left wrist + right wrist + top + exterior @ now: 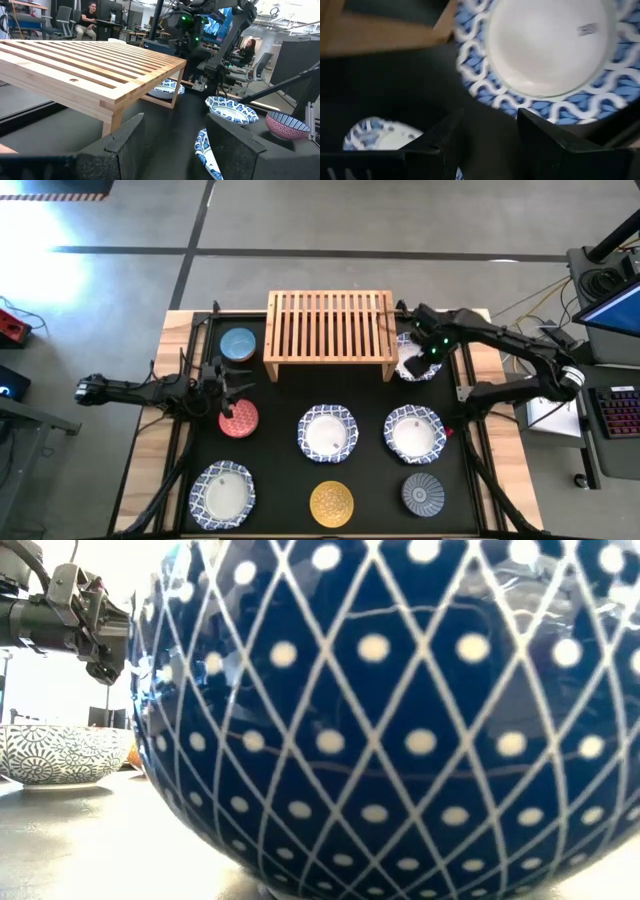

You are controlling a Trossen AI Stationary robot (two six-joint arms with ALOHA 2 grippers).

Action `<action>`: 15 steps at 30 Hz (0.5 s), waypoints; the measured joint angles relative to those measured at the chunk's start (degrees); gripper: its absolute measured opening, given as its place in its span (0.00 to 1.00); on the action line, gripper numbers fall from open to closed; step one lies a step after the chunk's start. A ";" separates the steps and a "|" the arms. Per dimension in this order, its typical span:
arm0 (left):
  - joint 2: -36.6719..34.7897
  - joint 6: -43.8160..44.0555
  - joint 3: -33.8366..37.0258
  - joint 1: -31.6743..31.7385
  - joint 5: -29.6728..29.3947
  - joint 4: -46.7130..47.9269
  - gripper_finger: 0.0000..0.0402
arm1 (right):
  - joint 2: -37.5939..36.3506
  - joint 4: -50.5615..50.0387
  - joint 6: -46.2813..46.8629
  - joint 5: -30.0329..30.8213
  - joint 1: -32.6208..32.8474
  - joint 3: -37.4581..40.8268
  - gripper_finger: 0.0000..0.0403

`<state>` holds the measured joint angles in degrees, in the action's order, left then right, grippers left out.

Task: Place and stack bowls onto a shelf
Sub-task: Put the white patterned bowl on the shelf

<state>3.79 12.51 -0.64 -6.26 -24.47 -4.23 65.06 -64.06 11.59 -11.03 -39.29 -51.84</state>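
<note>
shelf [329, 332] bare at table's [150, 450] far edge | seven bowls on mat, eighth, white [420, 360], by shelf's right end | my right claw [418, 358] open above it | left claw [232, 387] open over red bowl [238, 419]

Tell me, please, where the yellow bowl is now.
In the high view the yellow bowl sits on the mat near the front edge, between a white bowl and the dark grey bowl.

Right gripper [487, 137] hangs with fingers apart over a white bowl [547, 47] with a blue wavy rim, beside the shelf's leg [445, 22].
</note>
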 joint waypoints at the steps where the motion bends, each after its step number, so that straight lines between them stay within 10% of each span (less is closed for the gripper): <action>1: 0.00 0.00 0.00 -0.02 0.00 0.00 0.48 | 0.23 0.03 -0.09 0.89 1.55 0.36 0.43; 15: 0.00 0.00 0.02 0.00 -0.02 0.00 0.48 | 4.56 5.57 -2.16 8.43 13.19 3.37 0.43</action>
<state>3.79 12.50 -0.63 -6.26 -24.49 -4.23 69.62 -58.48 9.43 -2.61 -26.10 -48.47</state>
